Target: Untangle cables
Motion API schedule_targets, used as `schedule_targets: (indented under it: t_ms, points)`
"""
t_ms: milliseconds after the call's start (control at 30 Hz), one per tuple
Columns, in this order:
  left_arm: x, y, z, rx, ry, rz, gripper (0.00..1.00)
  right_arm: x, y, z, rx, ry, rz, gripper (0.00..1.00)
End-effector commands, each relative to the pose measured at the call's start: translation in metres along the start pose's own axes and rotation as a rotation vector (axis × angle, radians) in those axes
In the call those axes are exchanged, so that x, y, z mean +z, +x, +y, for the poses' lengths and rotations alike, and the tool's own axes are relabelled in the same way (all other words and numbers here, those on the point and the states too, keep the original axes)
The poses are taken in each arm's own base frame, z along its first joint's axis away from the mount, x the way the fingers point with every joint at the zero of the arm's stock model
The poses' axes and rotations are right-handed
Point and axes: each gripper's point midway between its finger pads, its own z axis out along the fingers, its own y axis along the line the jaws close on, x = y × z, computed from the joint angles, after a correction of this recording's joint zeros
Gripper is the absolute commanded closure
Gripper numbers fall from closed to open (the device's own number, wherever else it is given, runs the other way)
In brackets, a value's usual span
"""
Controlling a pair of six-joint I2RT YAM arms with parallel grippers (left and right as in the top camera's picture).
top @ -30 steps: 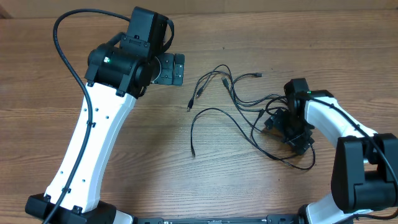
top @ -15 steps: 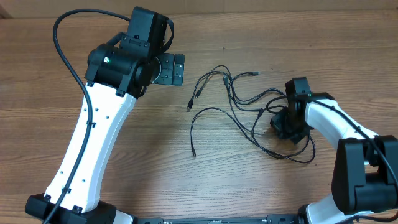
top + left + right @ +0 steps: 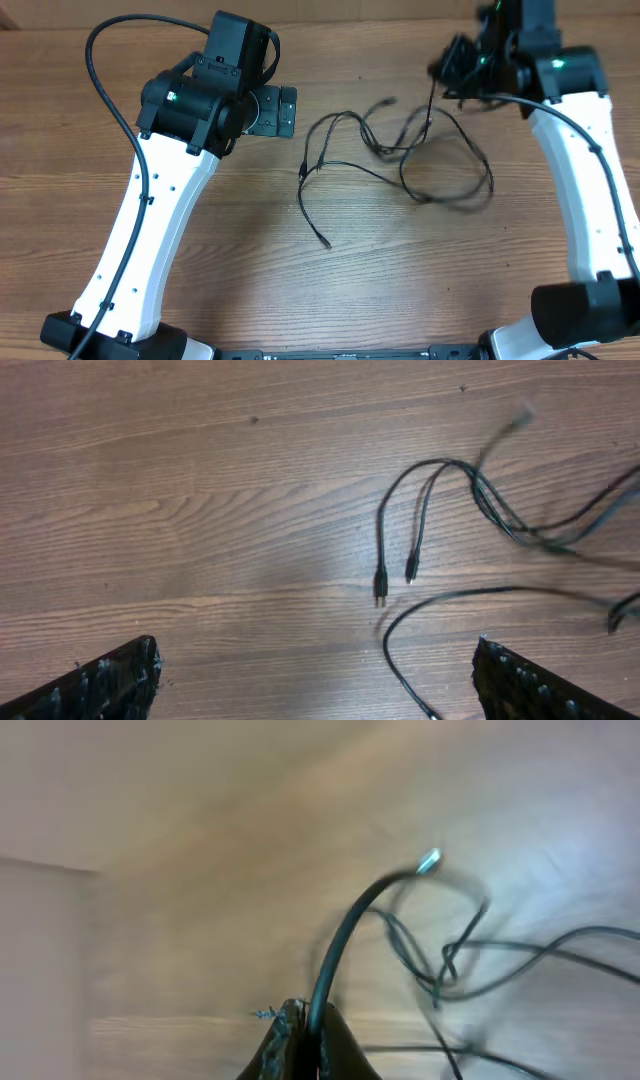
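Black cables (image 3: 381, 560) sprawl in a loose tangle on the wooden table (image 3: 200, 290), between my two arms. My right gripper (image 3: 305, 1022) is clenched on one strand (image 3: 336, 945), which arcs up and away in a blur. My left gripper (image 3: 320, 672) hovers beside the tangle, fingers (image 3: 105, 682) spread wide, grasping nothing.

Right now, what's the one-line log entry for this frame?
left gripper: open, empty | right gripper: shut on cables | cables: looped together, trailing onto table
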Motion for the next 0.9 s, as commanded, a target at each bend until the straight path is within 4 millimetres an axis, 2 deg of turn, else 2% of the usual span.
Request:
schedule_targets:
  t_ms: [0,133,267,400,533,733,867]
  points:
    - [0.003,0.000,-0.001,-0.008,0.003,0.005,0.00,-0.059,-0.029,0.064,-0.132,-0.158,-0.144,0.96]
    - [0.003,0.000,-0.001,-0.008,0.003,0.005,0.00,-0.109,-0.042,0.111,-0.208,-0.301,-0.236,0.96]
    - [0.003,0.000,-0.001,-0.008,0.003,0.005,0.01,-0.148,-0.047,0.139,-0.263,-0.398,-0.299,0.96]
    - [0.003,0.000,-0.001,-0.008,0.003,0.005,0.00,-0.166,-0.052,0.155,-0.303,-0.457,-0.346,0.96]
    - [0.003,0.000,-0.001,-0.008,0.003,0.005,0.01,-0.192,-0.055,0.189,-0.418,-0.625,-0.406,0.96]
    - [0.003,0.000,-0.001,-0.008,0.003,0.005,0.00,-0.198,-0.056,0.196,-0.424,-0.659,-0.416,0.96]
    - [0.003,0.000,-0.001,-0.008,0.003,0.005,0.00,-0.188,-0.047,0.186,-0.437,-0.619,-0.371,0.96]
